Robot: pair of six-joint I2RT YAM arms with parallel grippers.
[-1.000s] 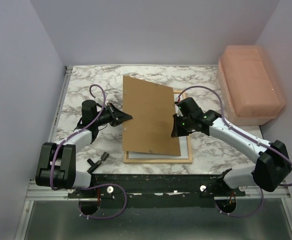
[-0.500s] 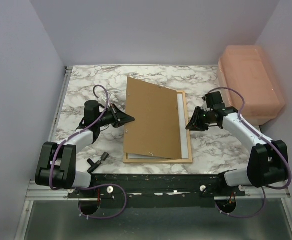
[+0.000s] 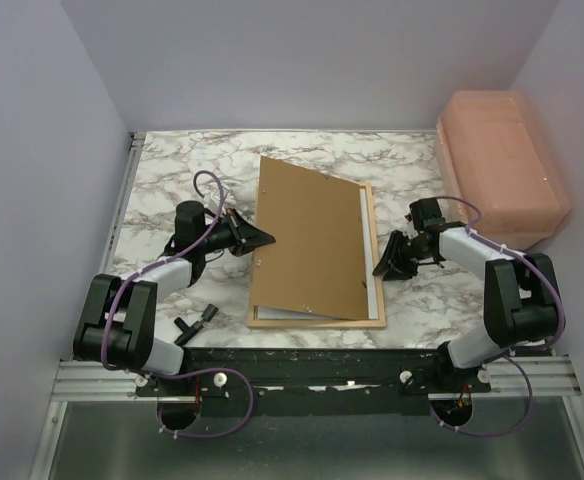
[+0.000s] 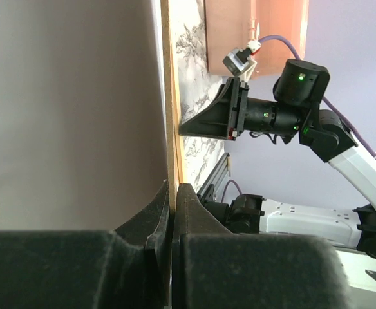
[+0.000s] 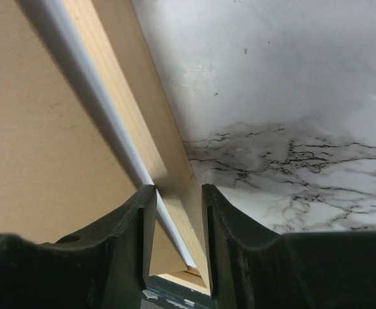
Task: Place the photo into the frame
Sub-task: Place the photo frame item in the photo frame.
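Right fingers (image 5: 130, 235) released the backing board (image 3: 307, 240), which dropped toward the frame (image 3: 317, 321).

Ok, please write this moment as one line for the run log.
left claw: shut on backing board edge, board tilted | right claw: open, at frame right rail | photo: white strips showing under board

The frame (image 3: 317, 322), a thin light-wood rectangle, is lying flat on the marble table (image 3: 172, 170), its long sides running away from the arm bases. The photo (image 3: 364, 230) is lying inside it, showing only as narrow white strips along the right and near rails. The rest is sitting under a tilted brown board (image 3: 307, 240).
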